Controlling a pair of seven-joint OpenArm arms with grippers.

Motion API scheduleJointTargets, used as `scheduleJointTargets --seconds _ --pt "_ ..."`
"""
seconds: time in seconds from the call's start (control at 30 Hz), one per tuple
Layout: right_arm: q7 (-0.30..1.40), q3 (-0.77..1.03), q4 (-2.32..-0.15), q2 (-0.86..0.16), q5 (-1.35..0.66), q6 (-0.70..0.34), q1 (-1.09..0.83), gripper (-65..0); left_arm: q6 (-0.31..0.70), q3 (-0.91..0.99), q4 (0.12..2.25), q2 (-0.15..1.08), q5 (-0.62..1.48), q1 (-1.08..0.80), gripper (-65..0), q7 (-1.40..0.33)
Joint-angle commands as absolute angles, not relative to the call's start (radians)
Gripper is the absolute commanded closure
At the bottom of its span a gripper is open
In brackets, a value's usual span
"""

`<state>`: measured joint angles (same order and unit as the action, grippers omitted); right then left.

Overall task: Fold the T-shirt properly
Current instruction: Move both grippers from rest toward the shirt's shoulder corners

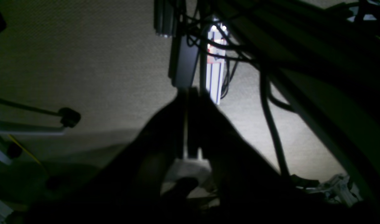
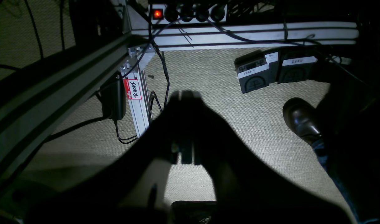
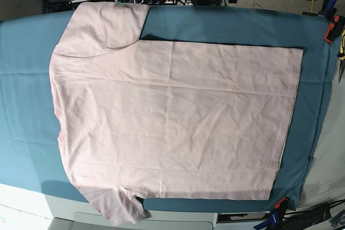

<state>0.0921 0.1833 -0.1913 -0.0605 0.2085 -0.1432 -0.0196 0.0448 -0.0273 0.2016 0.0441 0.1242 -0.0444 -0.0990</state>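
Observation:
The pale pink T-shirt [image 3: 172, 122] lies spread flat, plain side up, on the teal table cloth [image 3: 27, 95]. Its sleeves are at the left and its hem at the right. The near sleeve [image 3: 116, 206] hangs over the table's front edge. Both arms show in part at the top edge of the base view. Both wrist views look down at the carpeted floor beside the table frame, and the shirt is not in them. My left gripper [image 1: 188, 93] and right gripper [image 2: 185, 95] are dark silhouettes with the fingers together, holding nothing.
Clamps [image 3: 330, 29] [image 3: 277, 206] pin the cloth at the right corners. In the right wrist view there are an aluminium frame leg [image 2: 137, 102], two foot pedals [image 2: 258, 74], a person's brown shoe [image 2: 301, 119] and a power strip [image 2: 186, 12]. Cables [image 1: 270, 118] hang in the left wrist view.

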Motion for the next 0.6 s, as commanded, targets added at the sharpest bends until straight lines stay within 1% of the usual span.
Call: scheduleJointTargets --seconds 0.0,0.33,0.4,0.57 --pt "0.079 0.182 -0.197 -0.064 0.202 -0.146 -0.017 0.0 0.049 -0.030 0.211 0.042 0.124 -0.047 0.0 -0.097" --pt "0.078 0.182 -0.197 -0.065 0.203 -0.146 -0.017 0.0 0.049 -0.030 0.214 0.043 0.124 -0.048 0.0 -0.099" --pt "0.079 0.182 -0.200 -0.072 0.203 -0.146 -0.018 0.0 0.049 -0.030 0.215 0.047 0.125 -0.050 0.0 -0.123" --pt "0.123 0.182 -0.315 -0.114 0.201 -0.153 -0.074 0.0 0.049 -0.030 0.235 0.069 0.136 -0.062 0.0 -0.199"
